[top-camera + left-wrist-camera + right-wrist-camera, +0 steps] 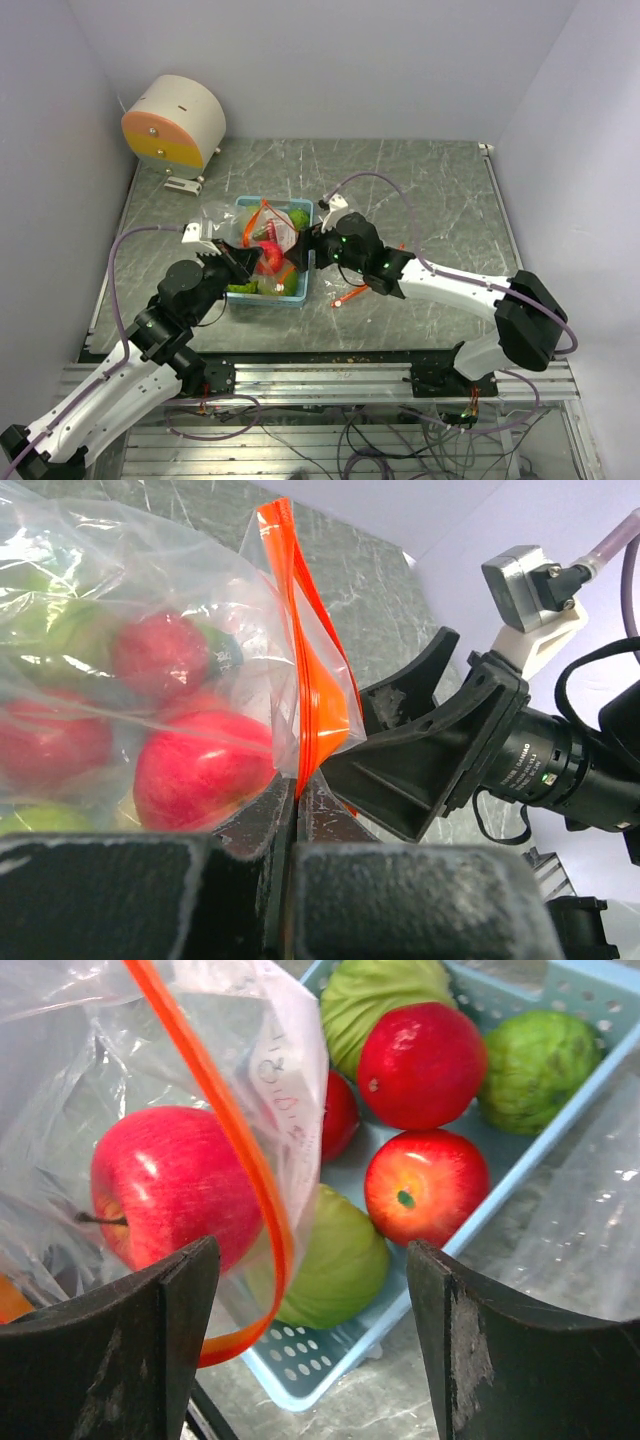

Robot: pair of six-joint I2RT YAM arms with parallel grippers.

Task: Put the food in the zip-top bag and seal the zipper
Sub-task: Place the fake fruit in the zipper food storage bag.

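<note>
The clear zip-top bag [262,232] with an orange zipper strip [305,670] hangs over the light blue tray [301,294]. My left gripper [297,795] is shut on the bag's zipper edge. Inside the bag is one red apple. My right gripper [315,1290] is open above the middle of the tray's right side, with the orange zipper [215,1110] looping beside its left finger [130,1350]. In the tray [330,1370] lie three red pieces [427,1185], a ribbed green cabbage [335,1260] and other green pieces [540,1055].
A round beige and orange drum [175,122] stands at the back left. A small orange scrap [348,295] lies on the grey tabletop right of the tray. Walls close in on the left, back and right.
</note>
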